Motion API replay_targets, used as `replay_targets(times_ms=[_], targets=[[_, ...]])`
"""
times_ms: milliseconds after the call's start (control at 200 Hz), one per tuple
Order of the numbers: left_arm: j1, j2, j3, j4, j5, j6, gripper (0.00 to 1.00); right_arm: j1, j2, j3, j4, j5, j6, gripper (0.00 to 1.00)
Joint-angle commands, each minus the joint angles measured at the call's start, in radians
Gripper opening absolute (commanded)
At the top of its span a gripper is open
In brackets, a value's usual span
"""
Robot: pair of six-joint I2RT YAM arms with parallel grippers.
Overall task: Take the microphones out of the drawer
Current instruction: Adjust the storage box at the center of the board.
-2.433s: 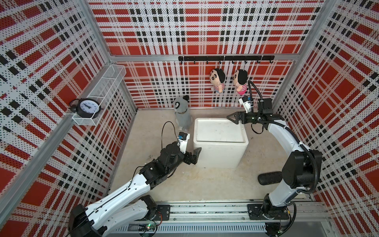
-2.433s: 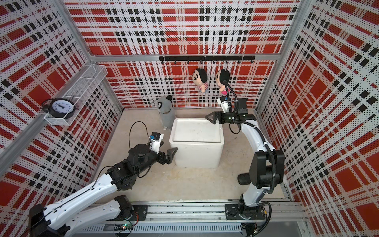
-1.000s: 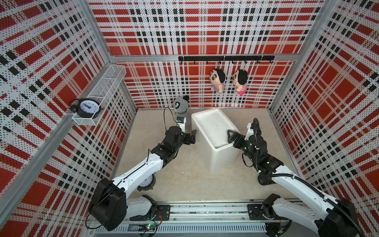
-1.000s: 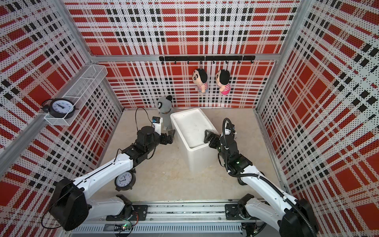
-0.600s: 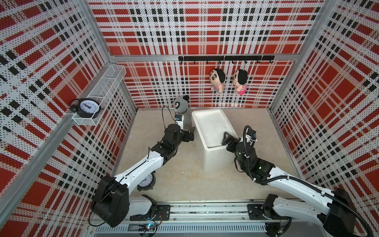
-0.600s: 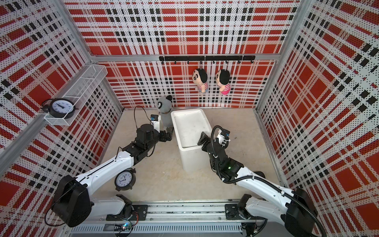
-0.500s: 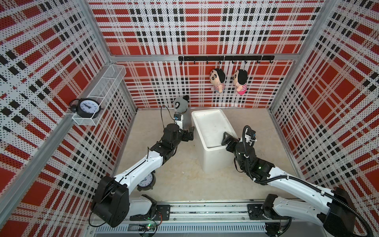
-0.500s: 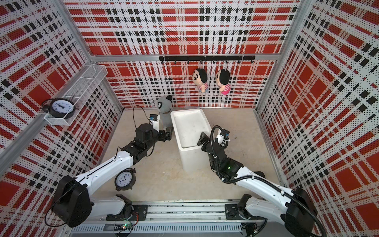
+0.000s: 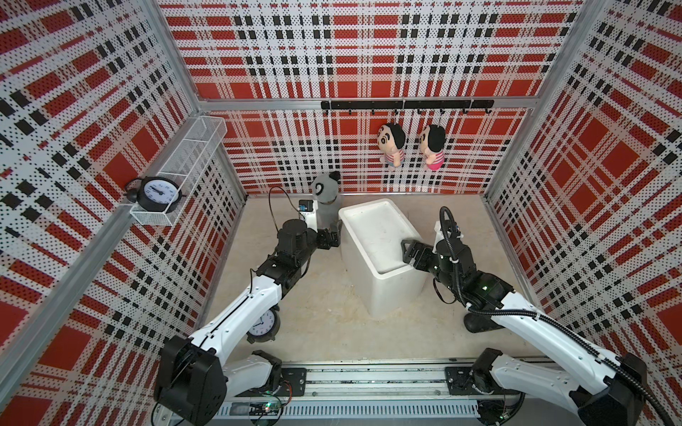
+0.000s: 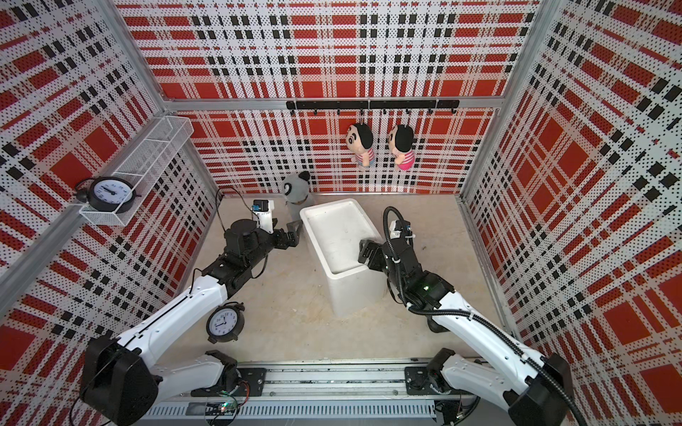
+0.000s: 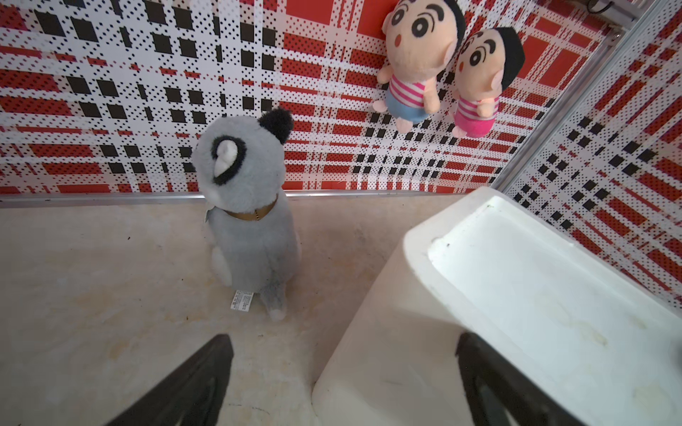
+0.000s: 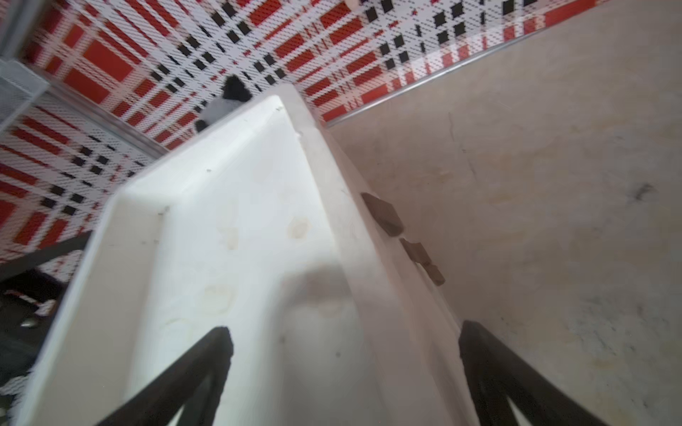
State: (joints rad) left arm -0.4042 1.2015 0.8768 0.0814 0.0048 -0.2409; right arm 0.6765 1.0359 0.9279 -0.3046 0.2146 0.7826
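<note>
Red plaid walls (image 9: 350, 55) around a beige tabletop (image 9: 324, 317). Mid-tabletop, a white drawer box (image 9: 395, 295), turned askew. Right gripper (image 9: 407, 252) spread wide, astride the box's right rim, grasping nothing. Left gripper (image 9: 331, 239) spread too, empty, just beside the box's left wall. Dark handles (image 12: 382, 214) on the box's right side; microphone out of sight.

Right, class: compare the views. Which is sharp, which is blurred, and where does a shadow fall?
Left wrist view: sharp, the plush crisp. Right wrist view: blurred throughout, with a soft grey shadow on the box top. Both top views: sharp, evenly lit, walls splayed by the wide lens.
</note>
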Motion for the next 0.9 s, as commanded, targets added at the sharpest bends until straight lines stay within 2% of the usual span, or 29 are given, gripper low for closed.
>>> replay_targets(times_ms=[0, 120, 235, 391, 511, 681, 802, 897], targets=[[-0.001, -0.029, 0.042, 0.027, 0.069, 0.006, 0.98, -0.019, -0.012, 0.15, 0.064, -0.287, -0.078, 1.0], [-0.001, -0.043, 0.035, 0.026, 0.078, -0.003, 0.98, -0.058, 0.021, 0.26, -0.019, -0.318, -0.135, 1.0], [-0.001, -0.046, 0.032, 0.024, 0.078, -0.007, 0.98, -0.137, 0.069, 0.334, -0.078, -0.373, -0.175, 1.0], [0.002, -0.057, 0.029, 0.028, 0.069, -0.015, 0.98, -0.31, 0.128, 0.33, -0.061, -0.509, -0.193, 1.0], [0.008, -0.059, 0.048, 0.03, 0.079, -0.024, 0.98, -0.404, 0.194, 0.306, -0.051, -0.555, -0.221, 1.0], [0.02, -0.017, 0.121, -0.004, 0.161, -0.043, 0.98, -0.438, 0.255, 0.253, -0.097, -0.465, -0.319, 1.0], [0.038, 0.046, 0.183, -0.019, 0.283, -0.096, 0.98, -0.439, 0.236, 0.182, -0.106, -0.402, -0.343, 1.0], [0.039, 0.09, 0.231, -0.04, 0.332, -0.151, 0.98, -0.439, 0.205, 0.129, -0.112, -0.375, -0.35, 1.0]])
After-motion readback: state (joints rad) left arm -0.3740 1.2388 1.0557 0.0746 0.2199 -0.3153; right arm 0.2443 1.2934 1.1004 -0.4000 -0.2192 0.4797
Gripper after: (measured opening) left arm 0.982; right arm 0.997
